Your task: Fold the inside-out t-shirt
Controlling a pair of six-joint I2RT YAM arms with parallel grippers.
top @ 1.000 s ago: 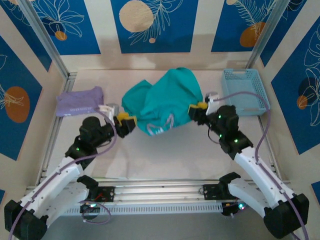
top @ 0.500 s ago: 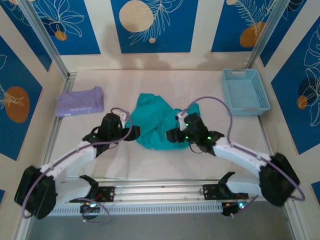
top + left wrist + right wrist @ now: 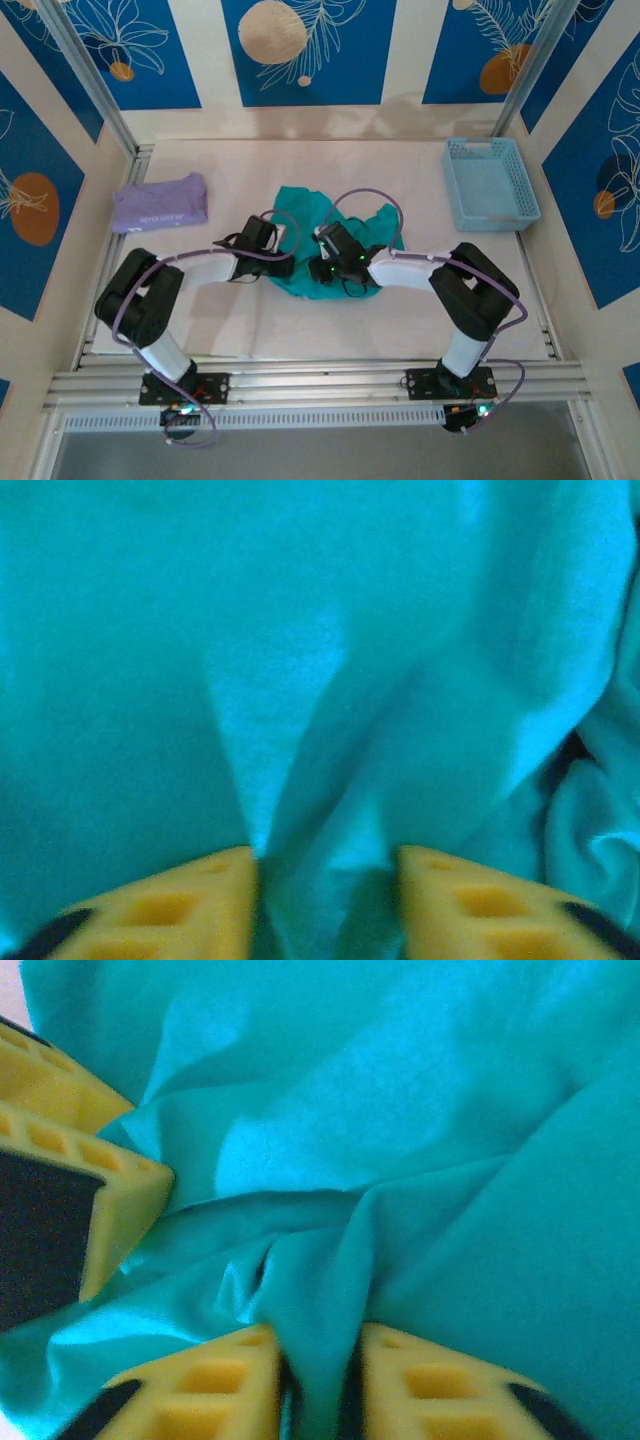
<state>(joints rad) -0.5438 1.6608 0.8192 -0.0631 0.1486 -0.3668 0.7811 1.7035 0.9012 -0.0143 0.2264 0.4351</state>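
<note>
Two grippers in one teal cotton t-shirt (image 3: 295, 210), a soft crumpled heap mid-table (image 3: 300, 330). Right gripper (image 3: 320, 1390): yellow foam pads closing on a fold, not yet tight. Left gripper (image 3: 325, 900): pads straddle a ridge, clamped or not I cannot tell. Print on lavender shirt (image 3: 160, 203) unreadable. Blue lattice basket (image 3: 490, 185) well apart; open table near side.

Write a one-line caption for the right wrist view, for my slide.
Right gripper closing on a fold of the crumpled teal t-shirt between its yellow fingers.

Folded lavender shirt (image 3: 160, 203) far left on the table (image 3: 400, 320), blue basket (image 3: 490, 183) far right.
</note>
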